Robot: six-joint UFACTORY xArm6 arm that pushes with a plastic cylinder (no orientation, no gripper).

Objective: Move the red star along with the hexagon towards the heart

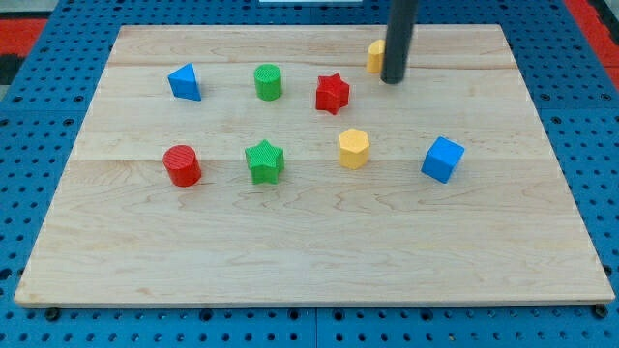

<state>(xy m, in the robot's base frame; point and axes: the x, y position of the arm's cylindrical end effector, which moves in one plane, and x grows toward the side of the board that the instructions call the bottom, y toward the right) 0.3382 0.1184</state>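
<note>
The red star (332,94) lies on the wooden board (309,242) in the upper middle. The yellow hexagon (354,148) lies below and slightly right of it, with a gap between them. A yellow block (374,56), its shape mostly hidden behind the rod, sits near the top edge; it may be the heart. My tip (392,80) stands just right of that yellow block and up-right of the red star, touching neither the star nor the hexagon.
A blue triangular block (185,82) and a green cylinder (268,82) lie at the upper left. A red cylinder (181,165) and a green star (264,160) lie at the middle left. A blue cube (442,159) lies at the right.
</note>
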